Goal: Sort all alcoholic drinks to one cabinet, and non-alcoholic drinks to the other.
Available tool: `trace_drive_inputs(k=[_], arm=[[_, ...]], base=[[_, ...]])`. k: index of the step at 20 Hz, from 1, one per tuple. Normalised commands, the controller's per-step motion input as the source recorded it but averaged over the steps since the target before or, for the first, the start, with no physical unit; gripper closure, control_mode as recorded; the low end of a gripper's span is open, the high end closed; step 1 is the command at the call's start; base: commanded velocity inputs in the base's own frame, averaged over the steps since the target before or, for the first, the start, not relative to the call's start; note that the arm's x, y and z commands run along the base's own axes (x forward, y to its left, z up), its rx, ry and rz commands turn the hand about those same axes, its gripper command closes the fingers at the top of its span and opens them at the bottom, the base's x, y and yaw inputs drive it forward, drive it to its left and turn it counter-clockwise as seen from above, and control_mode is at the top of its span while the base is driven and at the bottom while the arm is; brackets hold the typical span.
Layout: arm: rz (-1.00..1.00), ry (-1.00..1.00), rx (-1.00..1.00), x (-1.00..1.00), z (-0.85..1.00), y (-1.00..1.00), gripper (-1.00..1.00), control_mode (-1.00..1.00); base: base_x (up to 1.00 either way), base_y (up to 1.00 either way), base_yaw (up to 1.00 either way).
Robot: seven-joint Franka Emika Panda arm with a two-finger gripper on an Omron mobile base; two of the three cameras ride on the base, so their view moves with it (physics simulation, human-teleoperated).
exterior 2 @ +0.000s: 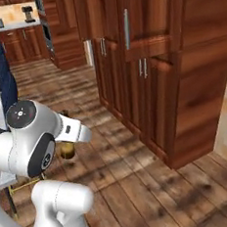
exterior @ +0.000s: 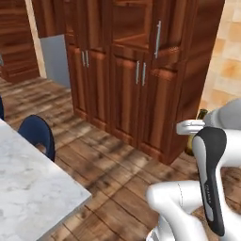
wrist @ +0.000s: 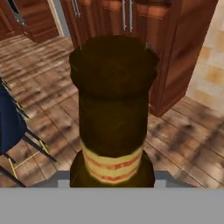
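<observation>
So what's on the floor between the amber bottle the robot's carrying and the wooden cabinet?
Bare plank floor. The hand view shows nothing standing between the amber bottle and the cabinet.

Dark amber glass bottle point(wrist: 113, 109) looked matte. The cabinet point(exterior: 141, 70) at twelve o'clock was reddish polished wood with shiny metal bar handles point(exterior: 158, 39); the countertop point(exterior: 28, 188) was smooth marble.

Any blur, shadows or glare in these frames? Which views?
Hand view: amber bottle sits very close, soft-edged, its body dark; no glare. Left base view: striped shadows across the floor before the cabinet; marble counter evenly lit. Right base view: dark blotchy shadows on the floor, cabinet side in shade.
</observation>
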Motion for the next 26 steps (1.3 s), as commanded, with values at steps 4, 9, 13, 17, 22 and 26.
trace_drive_inputs(k=[4,9,13,17,22,26], arm=[[0.00,0.00,0.00,0.00,0.00,0.00,1.00,1.00],[0.00,0.00,0.00,0.00,0.00,0.00,1.00,1.00],[0.00,0.00,0.00,0.00,0.00,0.00,1.00,1.00],[0.00,0.00,0.00,0.00,0.00,0.00,1.00,1.00],[0.00,0.00,0.00,0.00,0.00,0.00,1.00,1.00],[0.00,0.00,0.00,0.00,0.00,0.00,1.00,1.00]], base=[[0.94,-0.35,0.59],[0.67,-0.37,0.52],[0.54,-0.04,0.51],[0.97,-0.15,0.43],[1.00,-0.37,0.37],[1.00,-0.49,0.36]])
